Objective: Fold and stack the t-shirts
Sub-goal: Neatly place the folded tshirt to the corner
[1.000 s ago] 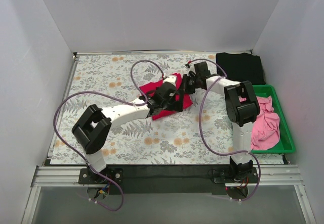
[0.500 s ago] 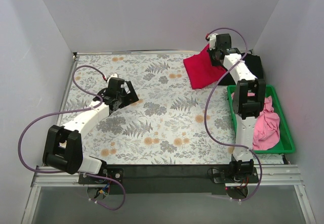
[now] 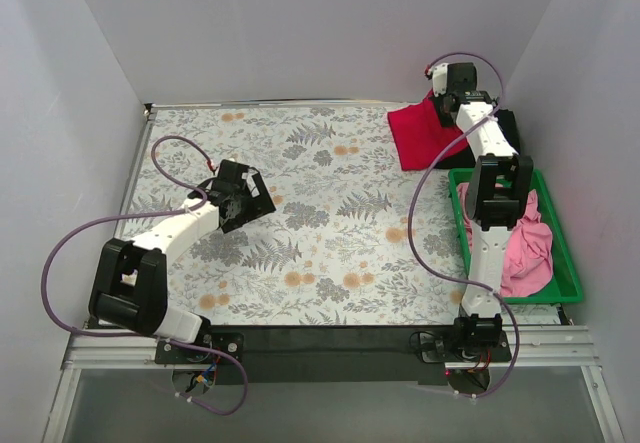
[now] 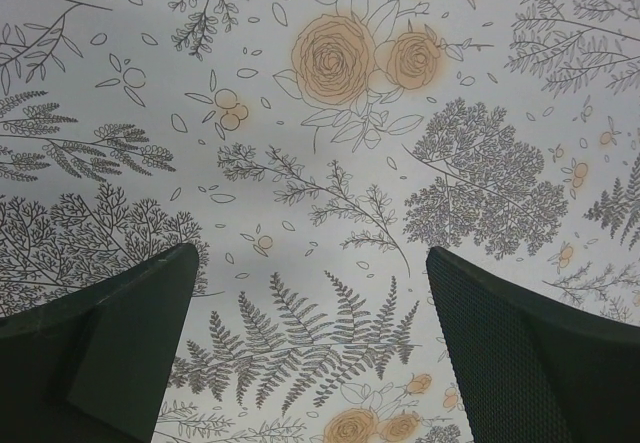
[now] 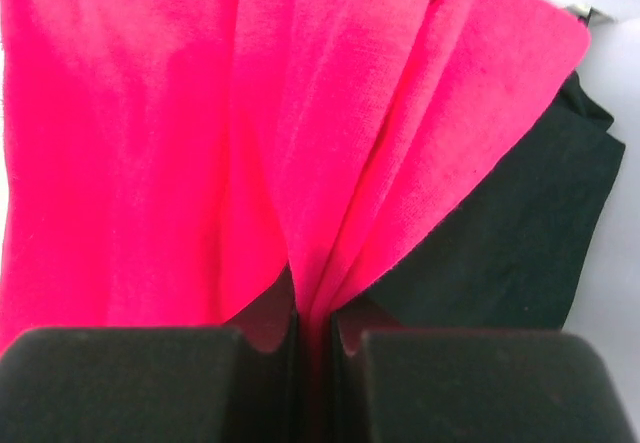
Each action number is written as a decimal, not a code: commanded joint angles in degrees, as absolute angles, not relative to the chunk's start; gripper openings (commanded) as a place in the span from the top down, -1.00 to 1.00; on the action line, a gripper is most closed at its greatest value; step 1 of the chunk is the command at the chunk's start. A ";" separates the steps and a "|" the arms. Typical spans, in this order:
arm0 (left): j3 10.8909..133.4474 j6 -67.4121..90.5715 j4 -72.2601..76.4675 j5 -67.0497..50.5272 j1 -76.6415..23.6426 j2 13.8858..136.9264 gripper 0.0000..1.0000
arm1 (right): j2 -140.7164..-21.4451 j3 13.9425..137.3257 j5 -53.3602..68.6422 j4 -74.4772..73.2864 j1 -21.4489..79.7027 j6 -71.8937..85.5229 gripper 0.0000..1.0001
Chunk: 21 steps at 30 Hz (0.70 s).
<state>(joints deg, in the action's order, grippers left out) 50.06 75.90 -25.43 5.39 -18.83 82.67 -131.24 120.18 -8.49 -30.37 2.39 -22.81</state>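
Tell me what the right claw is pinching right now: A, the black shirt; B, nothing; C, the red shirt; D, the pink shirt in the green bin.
C: the right claw is shut on a fold of the red shirt, with the black shirt showing beyond it.

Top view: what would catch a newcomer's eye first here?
The crimson red t-shirt at the far right corner stands out first, pinched in the shut right pincer and lying partly over a black t-shirt. Next comes the pink t-shirt heaped in a green bin on the right. The left pincer stands open over the floral tablecloth.
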 commanded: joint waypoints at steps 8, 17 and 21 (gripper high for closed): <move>51.77 75.76 -26.28 3.25 -18.63 85.34 -0.81 | -124.98 121.55 -2.02 -29.18 -5.45 -21.36 0.92; 52.64 75.85 -26.54 2.20 -18.63 86.92 -0.78 | -126.56 122.26 -2.64 -27.86 -8.52 -24.87 0.91; 53.08 75.59 -26.89 2.55 -18.63 87.54 -0.78 | -127.62 122.26 -4.47 -26.46 -9.05 -25.84 0.91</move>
<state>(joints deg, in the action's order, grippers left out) 50.83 75.88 -26.04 2.92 -18.83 87.02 -129.69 120.20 -2.22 -31.14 -7.99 -23.59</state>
